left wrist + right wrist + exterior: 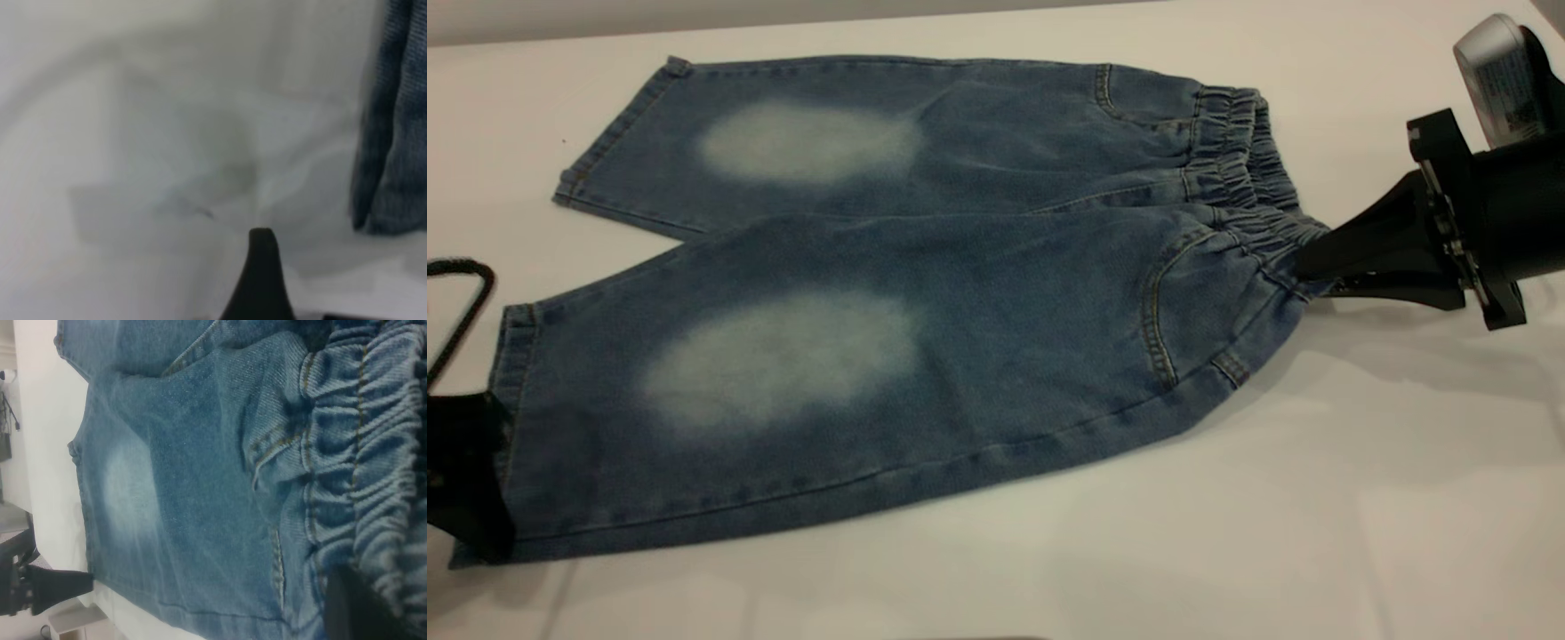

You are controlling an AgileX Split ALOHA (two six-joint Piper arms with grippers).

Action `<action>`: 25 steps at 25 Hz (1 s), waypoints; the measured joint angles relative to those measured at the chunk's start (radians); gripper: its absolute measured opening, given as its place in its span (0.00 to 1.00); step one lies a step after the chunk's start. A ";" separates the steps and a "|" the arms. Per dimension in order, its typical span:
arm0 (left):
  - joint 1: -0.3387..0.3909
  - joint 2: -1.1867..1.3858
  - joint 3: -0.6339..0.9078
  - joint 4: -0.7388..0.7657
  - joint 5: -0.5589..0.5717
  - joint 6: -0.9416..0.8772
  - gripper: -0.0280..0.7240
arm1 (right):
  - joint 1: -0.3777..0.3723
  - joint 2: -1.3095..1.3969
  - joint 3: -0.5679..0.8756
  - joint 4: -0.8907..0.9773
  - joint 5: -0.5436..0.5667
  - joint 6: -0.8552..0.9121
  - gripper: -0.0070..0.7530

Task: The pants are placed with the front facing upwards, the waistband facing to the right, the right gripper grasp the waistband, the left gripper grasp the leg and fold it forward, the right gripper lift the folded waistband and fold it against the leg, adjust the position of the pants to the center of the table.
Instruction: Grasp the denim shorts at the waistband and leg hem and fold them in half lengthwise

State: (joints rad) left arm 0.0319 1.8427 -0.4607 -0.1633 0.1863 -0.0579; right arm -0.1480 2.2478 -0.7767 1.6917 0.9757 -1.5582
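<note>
The blue denim pants [960,293] lie flat on the white table [1316,533], front up, legs to the left and the gathered waistband [1232,151] to the right. My right gripper [1316,265] is shut on the waistband's near corner, and the cloth there is drawn toward it. In the right wrist view the ruched waistband [373,453] bunches over one dark finger [360,607]. My left gripper [467,480] sits at the hem of the near leg. In the left wrist view one finger [262,267] stands alone over bare table, with the leg's hem [393,133] off to its side and nothing held.
A thin black cable [463,302] loops over the table just beyond the left gripper. The right arm's thick black body with a silver part [1498,76] reaches in from the right edge. Bare tabletop runs along the front and the right of the pants.
</note>
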 joint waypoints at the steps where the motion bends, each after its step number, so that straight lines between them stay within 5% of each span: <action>1: -0.005 0.019 0.000 0.000 -0.023 0.001 0.77 | 0.000 0.000 0.000 0.000 0.000 0.000 0.06; 10: -0.015 0.062 -0.008 0.000 -0.044 0.001 0.74 | 0.000 0.000 0.000 -0.001 0.000 0.000 0.06; 13: -0.016 0.062 -0.008 0.000 -0.055 0.025 0.62 | 0.000 0.000 0.000 -0.001 0.000 0.000 0.06; 19: -0.023 0.062 -0.008 -0.023 -0.077 0.101 0.15 | 0.000 0.000 0.000 -0.003 0.000 0.000 0.06; 25: -0.023 0.052 -0.012 -0.024 -0.060 0.129 0.11 | 0.000 -0.001 0.000 -0.030 0.019 0.000 0.06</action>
State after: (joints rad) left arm 0.0090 1.8947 -0.4731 -0.1873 0.1262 0.0707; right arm -0.1480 2.2469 -0.7767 1.6616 0.9945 -1.5582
